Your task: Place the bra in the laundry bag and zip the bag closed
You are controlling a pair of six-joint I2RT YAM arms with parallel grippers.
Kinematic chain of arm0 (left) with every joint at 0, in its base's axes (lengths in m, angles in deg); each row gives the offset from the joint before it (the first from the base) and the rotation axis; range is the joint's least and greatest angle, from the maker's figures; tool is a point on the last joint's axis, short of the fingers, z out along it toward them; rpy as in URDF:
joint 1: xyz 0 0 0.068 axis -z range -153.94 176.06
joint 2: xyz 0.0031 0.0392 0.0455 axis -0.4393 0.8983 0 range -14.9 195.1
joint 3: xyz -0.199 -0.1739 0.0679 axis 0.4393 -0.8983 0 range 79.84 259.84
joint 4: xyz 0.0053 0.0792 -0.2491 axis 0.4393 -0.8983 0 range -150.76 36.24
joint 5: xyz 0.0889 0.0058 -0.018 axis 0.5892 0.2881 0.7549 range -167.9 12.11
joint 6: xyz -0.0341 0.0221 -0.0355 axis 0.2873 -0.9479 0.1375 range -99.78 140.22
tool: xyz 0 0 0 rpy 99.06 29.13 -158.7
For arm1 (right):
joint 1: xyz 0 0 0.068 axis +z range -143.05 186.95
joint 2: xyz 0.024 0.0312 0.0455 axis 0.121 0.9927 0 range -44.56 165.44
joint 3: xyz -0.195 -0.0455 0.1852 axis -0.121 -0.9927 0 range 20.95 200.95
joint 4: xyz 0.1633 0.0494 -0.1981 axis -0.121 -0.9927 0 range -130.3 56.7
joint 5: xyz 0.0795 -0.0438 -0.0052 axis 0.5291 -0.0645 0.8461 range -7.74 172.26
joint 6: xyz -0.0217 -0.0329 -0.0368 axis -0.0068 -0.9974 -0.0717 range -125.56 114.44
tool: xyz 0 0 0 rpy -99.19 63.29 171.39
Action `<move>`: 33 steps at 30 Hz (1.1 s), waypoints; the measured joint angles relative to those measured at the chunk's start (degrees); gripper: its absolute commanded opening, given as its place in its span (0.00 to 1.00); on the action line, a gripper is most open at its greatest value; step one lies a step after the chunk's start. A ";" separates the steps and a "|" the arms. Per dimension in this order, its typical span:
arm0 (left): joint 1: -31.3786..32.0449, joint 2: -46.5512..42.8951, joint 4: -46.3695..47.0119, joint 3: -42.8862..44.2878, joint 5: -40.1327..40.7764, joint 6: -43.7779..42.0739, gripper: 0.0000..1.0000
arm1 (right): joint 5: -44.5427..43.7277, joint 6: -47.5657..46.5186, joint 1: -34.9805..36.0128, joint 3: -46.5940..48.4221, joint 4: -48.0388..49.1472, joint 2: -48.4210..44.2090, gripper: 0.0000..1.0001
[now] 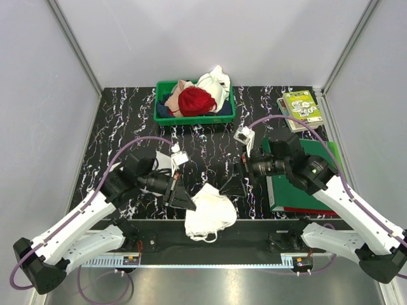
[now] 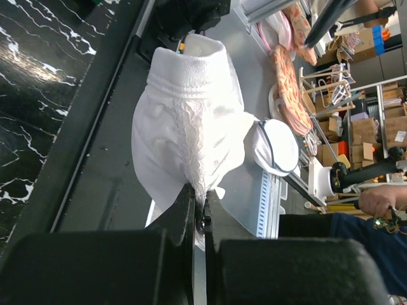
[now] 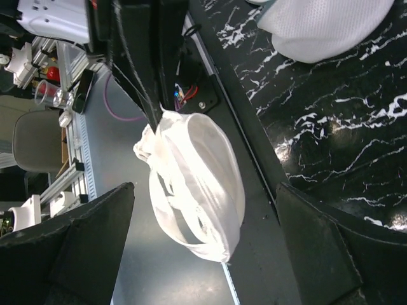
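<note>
Notably, your right wrist view alone clearly shows the laundry bag; left jaws pinch the bra, right jaws wide.

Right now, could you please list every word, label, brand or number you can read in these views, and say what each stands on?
No text can be read in any view.
Yellow-green card at the table's far right: printed graphics, too small to read.
Cardboard boxes in the left wrist view's background: any markings are blurred.
Bra, gripped in the left hand: no label shows.
</note>
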 measured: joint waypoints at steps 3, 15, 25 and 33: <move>0.04 0.00 -1.01 0.37 -1.18 0.00 0.00 | 1.64 -0.44 0.11 1.55 0.11 1.16 1.00; 1.51 2.51 -1.90 6.69 -5.40 -0.02 0.00 | 12.57 0.55 3.19 2.36 4.33 9.97 1.00; 1.77 6.93 -2.73 9.42 -5.57 -1.57 0.00 | 19.56 2.69 4.83 2.58 8.15 11.54 1.00; 1.77 8.15 -4.02 10.43 -5.53 -2.56 0.00 | 20.61 5.40 6.47 0.28 11.72 11.63 0.99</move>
